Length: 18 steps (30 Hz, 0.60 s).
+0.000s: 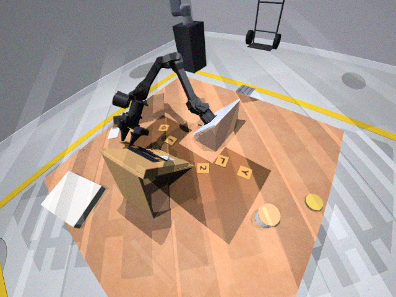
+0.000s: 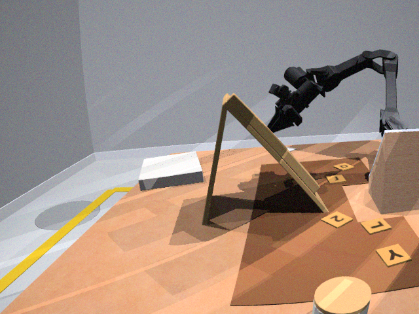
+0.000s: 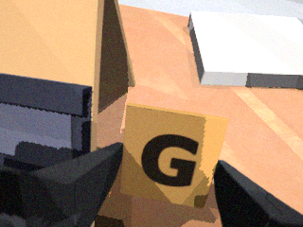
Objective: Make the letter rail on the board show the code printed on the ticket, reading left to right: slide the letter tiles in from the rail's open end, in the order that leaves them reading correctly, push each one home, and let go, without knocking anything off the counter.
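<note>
My gripper (image 1: 127, 142) (image 3: 170, 156) is shut on the G tile (image 3: 168, 186), held by its side edges with the letter facing the wrist camera. The tile is above the counter, beside the end of the dark rail (image 1: 143, 153) (image 3: 43, 96) on the leaning tan board (image 1: 119, 156) (image 2: 267, 135) (image 3: 47, 38), apart from it. The 2 tile (image 1: 203, 167) (image 2: 336, 219), L tile (image 1: 221, 160) (image 2: 375, 226) and Y tile (image 1: 244, 172) (image 2: 393, 254) lie flat. A round-lettered tile (image 1: 163, 127) (image 2: 344, 166) and another tile (image 1: 171, 140) (image 2: 336, 178) lie farther back. The ticket's code is not readable.
A white-faced wedge (image 1: 220, 119) (image 2: 394, 172) stands near the arm's base. A white box (image 1: 72, 195) (image 2: 171, 165) (image 3: 251, 44) lies beyond the board. A lidded jar (image 1: 268, 215) (image 2: 342, 295), yellow disc (image 1: 314, 202) and small white card (image 1: 113, 132) are also there.
</note>
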Available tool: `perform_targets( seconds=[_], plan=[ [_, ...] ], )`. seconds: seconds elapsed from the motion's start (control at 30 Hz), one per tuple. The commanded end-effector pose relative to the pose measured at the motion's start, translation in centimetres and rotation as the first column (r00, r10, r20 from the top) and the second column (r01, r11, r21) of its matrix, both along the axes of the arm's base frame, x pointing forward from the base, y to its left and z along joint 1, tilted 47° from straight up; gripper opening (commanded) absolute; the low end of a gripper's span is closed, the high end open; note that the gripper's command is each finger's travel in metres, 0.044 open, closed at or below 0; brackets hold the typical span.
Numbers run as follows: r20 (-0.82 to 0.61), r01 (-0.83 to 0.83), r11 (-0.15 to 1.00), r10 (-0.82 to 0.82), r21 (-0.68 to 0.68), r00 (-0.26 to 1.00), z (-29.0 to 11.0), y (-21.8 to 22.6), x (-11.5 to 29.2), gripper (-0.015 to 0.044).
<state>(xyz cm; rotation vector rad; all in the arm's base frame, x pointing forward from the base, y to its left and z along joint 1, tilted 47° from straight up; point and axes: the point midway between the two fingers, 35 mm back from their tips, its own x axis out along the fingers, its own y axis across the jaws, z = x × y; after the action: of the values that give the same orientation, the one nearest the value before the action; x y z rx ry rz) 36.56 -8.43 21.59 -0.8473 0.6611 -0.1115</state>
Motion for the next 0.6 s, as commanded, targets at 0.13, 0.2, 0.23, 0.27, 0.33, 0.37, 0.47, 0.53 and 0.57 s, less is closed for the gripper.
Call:
perform_targets(
  seconds=[0.13,0.2,0.23,0.27,0.33,0.37,0.47,0.53,0.57],
  plan=[
    [-0.002,0.002,1.0,-0.002,0.002,1.0,-0.46,0.27,-0.13,0.0],
    [-0.002,0.002,1.0,-0.002,0.002,1.0,-0.54,0.34,-0.15,0.0],
    [-0.002,0.002,1.0,-0.002,0.002,1.0,-0.57,0.38,-0.16,0.0],
    [-0.002,0.002,1.0,-0.002,0.002,1.0,-0.61,0.41,-0.16,0.0],
    [-0.002,0.002,1.0,-0.002,0.002,1.0,-0.68,0.48,-0.18,0.0],
    [-0.002,0.002,1.0,-0.002,0.002,1.0,-0.72,0.51,-0.19,0.0],
    [-0.002,0.002,1.0,-0.002,0.002,1.0,-0.83,0.62,-0.21,0.0],
    [-0.003,0.002,1.0,-0.002,0.002,1.0,-0.9,0.68,-0.23,0.0],
    [-0.003,0.002,1.0,-0.002,0.002,1.0,-0.94,0.72,-0.23,0.0]
  ],
)
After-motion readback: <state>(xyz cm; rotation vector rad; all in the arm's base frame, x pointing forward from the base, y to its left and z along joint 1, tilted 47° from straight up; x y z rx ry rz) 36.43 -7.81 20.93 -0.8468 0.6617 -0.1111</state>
